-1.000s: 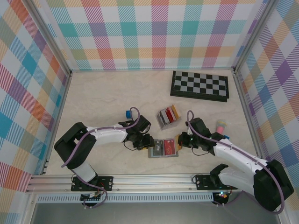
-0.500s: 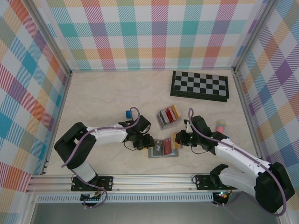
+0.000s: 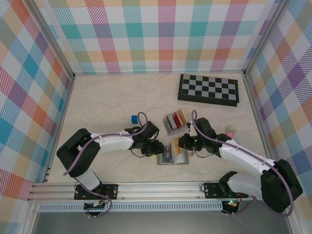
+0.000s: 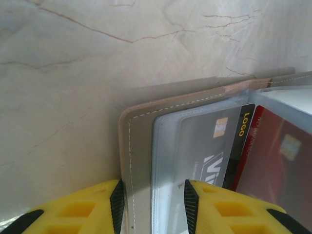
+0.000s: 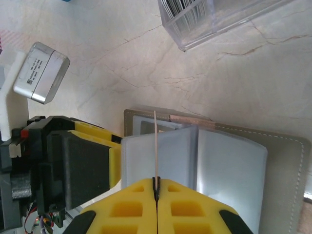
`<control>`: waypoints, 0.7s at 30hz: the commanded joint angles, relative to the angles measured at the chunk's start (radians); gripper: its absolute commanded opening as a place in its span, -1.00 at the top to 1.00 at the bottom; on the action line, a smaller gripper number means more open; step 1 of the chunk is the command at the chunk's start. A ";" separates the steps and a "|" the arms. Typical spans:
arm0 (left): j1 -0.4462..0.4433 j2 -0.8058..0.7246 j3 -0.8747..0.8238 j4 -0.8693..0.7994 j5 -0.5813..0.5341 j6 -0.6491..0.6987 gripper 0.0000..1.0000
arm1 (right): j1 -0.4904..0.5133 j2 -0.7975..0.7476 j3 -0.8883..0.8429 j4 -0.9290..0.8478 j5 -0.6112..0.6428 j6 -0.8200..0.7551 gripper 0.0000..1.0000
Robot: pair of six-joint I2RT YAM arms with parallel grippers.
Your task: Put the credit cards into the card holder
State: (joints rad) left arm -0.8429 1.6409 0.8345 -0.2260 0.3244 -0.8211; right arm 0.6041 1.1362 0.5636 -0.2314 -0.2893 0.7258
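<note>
Right gripper is clamped tight on a credit card, held edge-on and pointing straight out from the fingers into the open card holder, which lies flat on the tabletop. The card's edge is left of the gap between two clear sleeves, so the slot is not dead ahead of it. Left gripper sits at the holder's opposite edge, jaws part-way apart astride the stitched border; whether it presses down, I can't tell. A black card and a red card sit in sleeves. My read: the right arm sweeps the card sideways and up, turning a sleeve over.
</note>
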 commanded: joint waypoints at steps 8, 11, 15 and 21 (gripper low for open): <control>-0.006 -0.054 -0.005 -0.007 -0.041 -0.001 0.18 | 0.006 -0.036 0.065 -0.185 0.179 -0.014 0.89; -0.005 -0.068 -0.010 -0.027 -0.073 -0.007 0.18 | 0.007 -0.097 0.077 -0.287 0.316 0.013 0.88; -0.006 -0.092 -0.008 -0.032 -0.085 0.004 0.17 | 0.006 -0.173 0.070 -0.270 0.295 0.009 0.86; -0.007 -0.079 0.012 -0.041 -0.077 0.012 0.18 | 0.007 -0.139 0.070 -0.195 0.172 -0.012 0.86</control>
State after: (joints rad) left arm -0.8433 1.5745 0.8322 -0.2363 0.2630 -0.8207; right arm 0.6041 0.9764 0.6144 -0.4599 -0.0528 0.7242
